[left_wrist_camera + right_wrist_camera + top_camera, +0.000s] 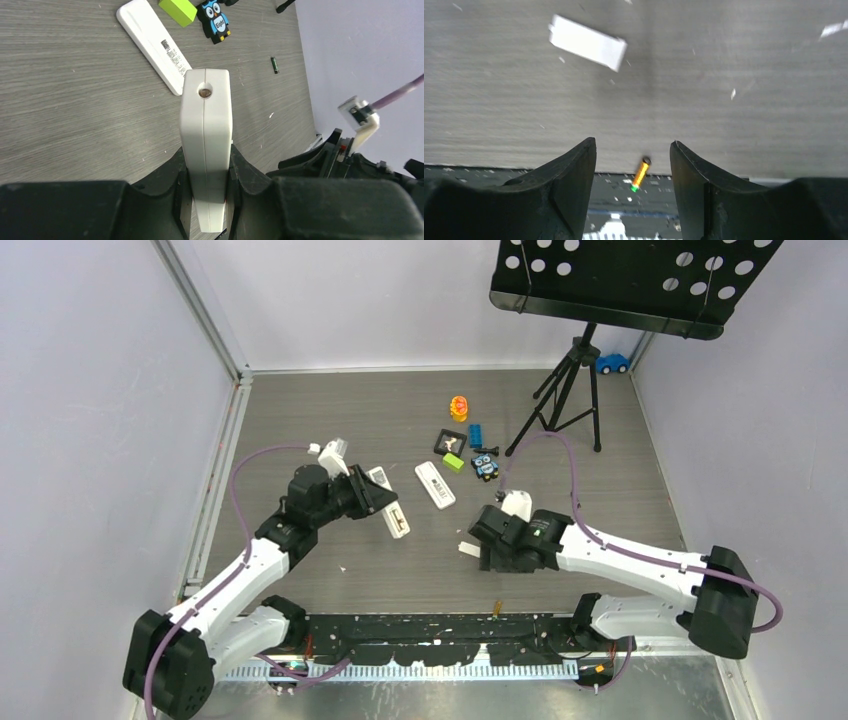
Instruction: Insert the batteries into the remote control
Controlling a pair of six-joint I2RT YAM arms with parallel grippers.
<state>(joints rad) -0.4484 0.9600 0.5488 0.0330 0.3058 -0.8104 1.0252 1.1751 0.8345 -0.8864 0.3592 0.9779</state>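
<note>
My left gripper [383,502] [206,200] is shut on the remote control [396,518] [206,125], a white body held edge-on above the table, with a small round hole at its far end. My right gripper [497,558] [633,150] is open and holds nothing. Between its fingers in the right wrist view, an orange battery [640,174] with a green end shows at the table's front edge [497,608], touching neither finger. A dark battery [274,65] lies on the table to the right of the remote control.
A slim white remote [434,485] [152,45] lies mid-table. A small white rectangular piece [467,548] [587,42] lies beside the right gripper. A green block [177,10], an owl figure [216,20] and other toys [458,408] sit farther back. A tripod [570,390] stands back right.
</note>
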